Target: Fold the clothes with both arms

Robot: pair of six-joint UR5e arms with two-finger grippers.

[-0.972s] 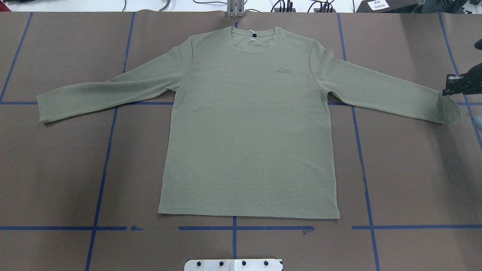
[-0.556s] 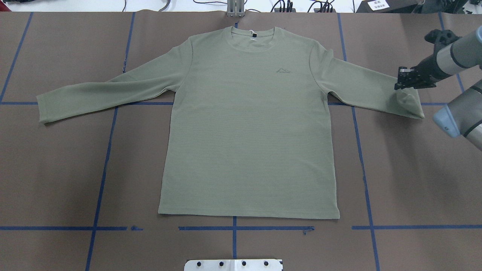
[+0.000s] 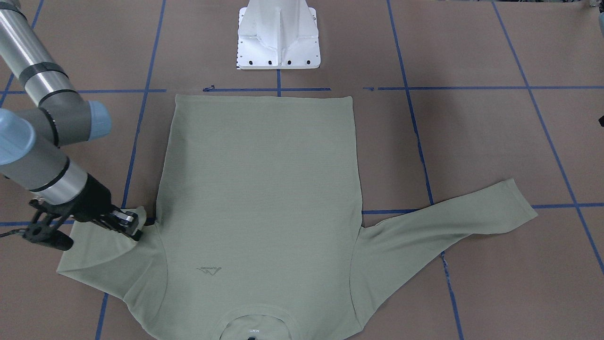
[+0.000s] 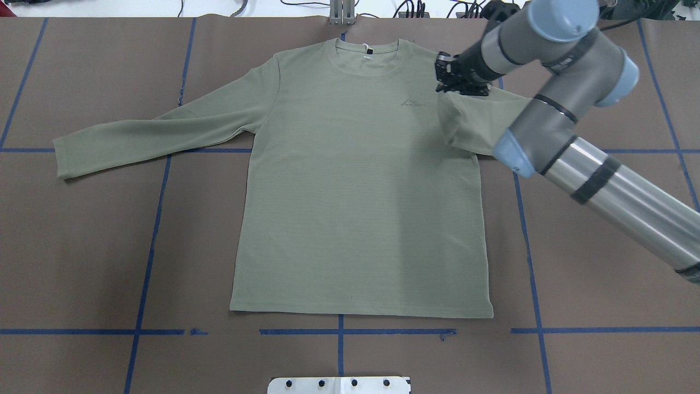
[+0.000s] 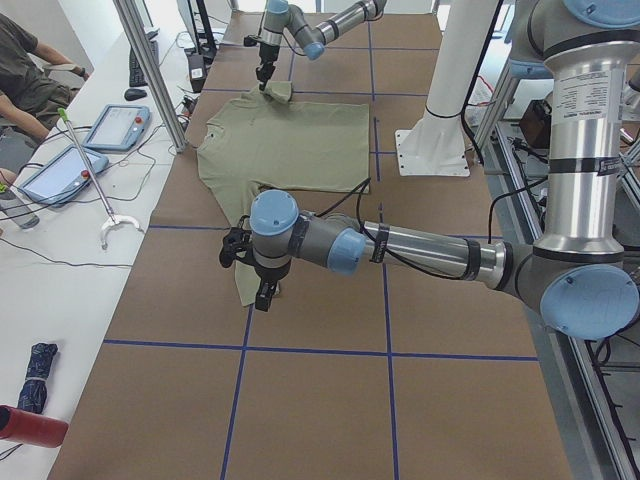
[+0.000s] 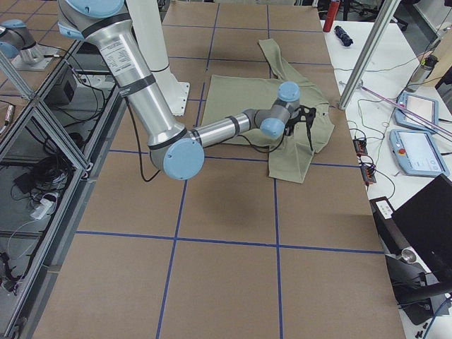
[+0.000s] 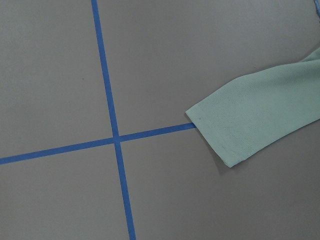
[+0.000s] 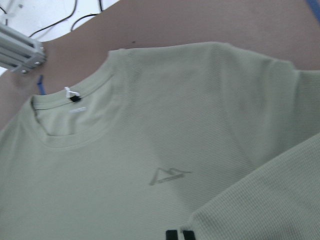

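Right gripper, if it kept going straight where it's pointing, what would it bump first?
Probably the shirt itself. The right gripper, shut on the sleeve, points at the chest around the little logo, judging by the wrist view. How high it is above the cloth is unclear.

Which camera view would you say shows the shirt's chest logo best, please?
The right wrist-mounted view: the chest logo appears largest there, unobstructed. The overhead and front-facing views show it small but whole; both side views are too distant to make it out, and the left wrist-mounted view shows only a sleeve cuff.
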